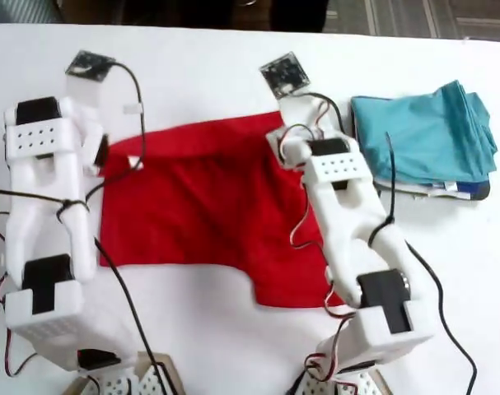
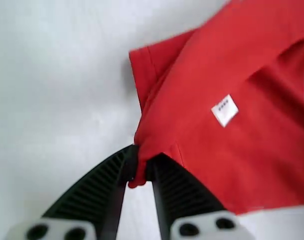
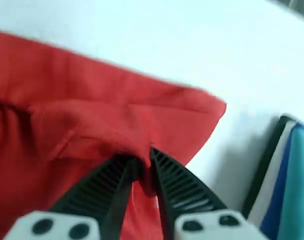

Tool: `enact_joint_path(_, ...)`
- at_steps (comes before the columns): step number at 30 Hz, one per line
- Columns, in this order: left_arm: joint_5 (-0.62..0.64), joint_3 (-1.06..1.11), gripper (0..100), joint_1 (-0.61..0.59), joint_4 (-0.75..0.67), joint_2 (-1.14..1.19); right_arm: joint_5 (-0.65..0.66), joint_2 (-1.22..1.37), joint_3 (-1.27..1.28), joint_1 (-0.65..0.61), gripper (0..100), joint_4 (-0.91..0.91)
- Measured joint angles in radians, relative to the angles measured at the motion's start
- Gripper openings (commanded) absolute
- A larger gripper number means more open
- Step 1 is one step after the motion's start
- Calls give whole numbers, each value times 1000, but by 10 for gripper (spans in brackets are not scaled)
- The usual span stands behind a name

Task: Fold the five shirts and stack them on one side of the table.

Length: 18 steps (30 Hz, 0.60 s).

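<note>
A red shirt lies spread across the middle of the white table. My left gripper is shut on the red shirt, pinching a fold at its left edge near a sleeve; a small white label shows on the cloth. My right gripper is shut on a bunched fold of the red shirt near its far right corner. In the high view the left arm stands over the shirt's left edge and the right arm over its right side. A stack of folded shirts, teal on top, sits at the right.
Two small black square camera boards on the arms show toward the far side of the table. Cables trail from both arms across the shirt's edges. The edge of the folded stack shows in the right wrist view. Bare white table surrounds the shirt.
</note>
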Motion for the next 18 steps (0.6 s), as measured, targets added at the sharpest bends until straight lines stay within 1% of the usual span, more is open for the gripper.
enact_joint_path(4, 3, 21, 26, 0, 98, -3, 0, -103, 0, -6, 18, 138)
enact_joint_path(8, 3, 140, 26, 0, 118, -86, 0, -222, 71, -3, 18, 201)
enact_joint_path(14, 3, 414, 26, 0, 28, -325, 0, -473, 358, -6, 18, 195)
enact_joint_path(18, 3, 516, 26, 0, -15, -391, 0, -635, 545, -5, 18, 150)
